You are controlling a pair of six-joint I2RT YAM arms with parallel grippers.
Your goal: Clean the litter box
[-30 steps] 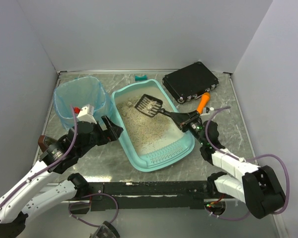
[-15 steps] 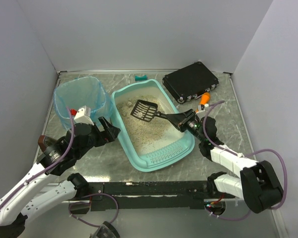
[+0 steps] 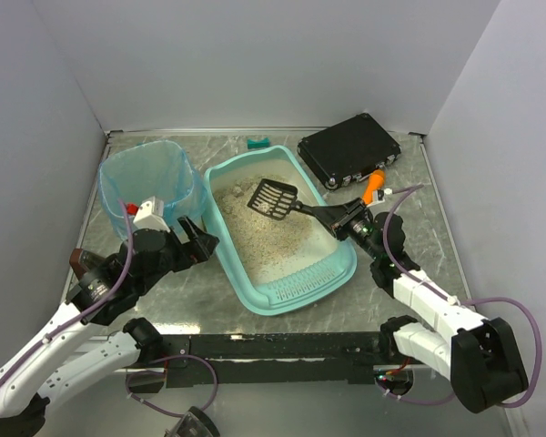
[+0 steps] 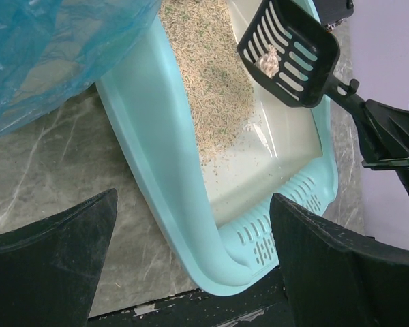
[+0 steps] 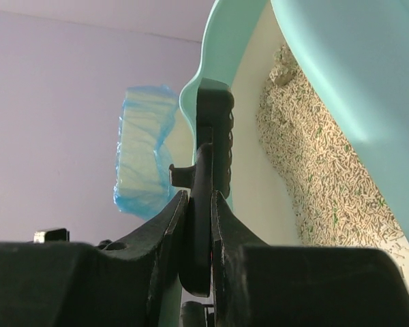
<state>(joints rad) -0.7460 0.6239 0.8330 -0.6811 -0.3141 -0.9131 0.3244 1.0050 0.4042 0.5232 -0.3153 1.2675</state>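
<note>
The teal litter box [image 3: 288, 293] lies mid-table with beige litter [image 3: 255, 232] heaped in its far half. My right gripper [image 3: 337, 217] is shut on the handle of a black slotted scoop [image 3: 271, 198], which hangs over the litter with a pale clump in it. The right wrist view shows the handle [image 5: 203, 170] pinched between the two fingers [image 5: 157, 231]. The left wrist view shows the scoop [image 4: 290, 51] and its clump [image 4: 267, 61] above the box rim [image 4: 170, 177]. My left gripper [image 3: 197, 238] stands open and empty beside the box's left wall, wide apart [image 4: 191, 252].
A white bin lined with a blue bag [image 3: 150, 182] stands just left of the box. A black case [image 3: 348, 150] sits at the back right, with an orange object [image 3: 373, 187] in front of it. A small teal piece [image 3: 258, 143] lies by the back wall.
The scoop dipped slightly to the left, then came back up a little over the litter, and less litter lies in it now. My left gripper drifted slightly left and stayed open.
</note>
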